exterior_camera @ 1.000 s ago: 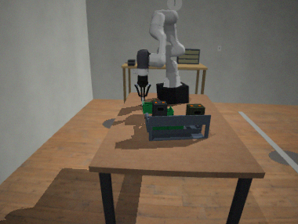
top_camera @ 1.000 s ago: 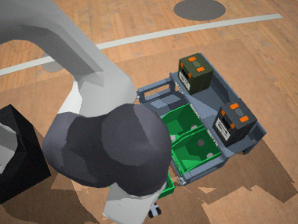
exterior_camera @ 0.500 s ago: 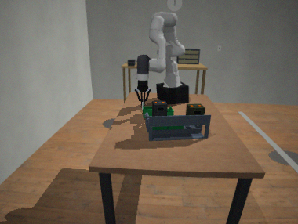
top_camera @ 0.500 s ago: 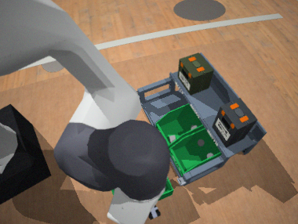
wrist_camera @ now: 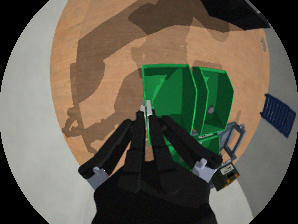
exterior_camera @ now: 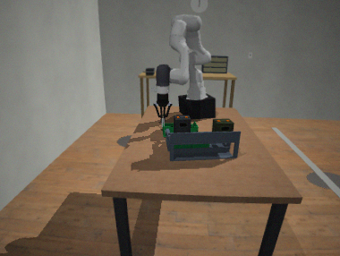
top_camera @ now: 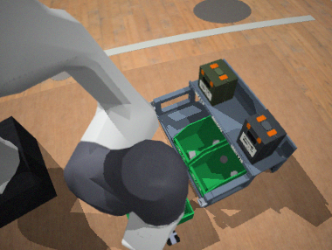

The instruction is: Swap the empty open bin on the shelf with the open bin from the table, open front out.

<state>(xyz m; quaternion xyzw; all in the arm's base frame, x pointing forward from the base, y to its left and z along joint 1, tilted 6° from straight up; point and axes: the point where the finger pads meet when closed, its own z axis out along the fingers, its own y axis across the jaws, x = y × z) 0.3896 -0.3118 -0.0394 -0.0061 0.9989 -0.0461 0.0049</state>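
Note:
My gripper is shut on the left side wall of an empty green bin; in the exterior view the bin is partly hidden. The bin hangs roughly level, open side up; I cannot tell whether its base touches the table. Beside it in the wrist view is another green bin with a grey part in it, seemingly a bin in the shelf. The blue-grey shelf has a vacant place at one end. Two green bins with parts stand in it. The arm hides my fingertips in the top view.
An olive box and a dark box stand on the shelf's upper board, behind the bins. The robot's black base is on the far side of the table.

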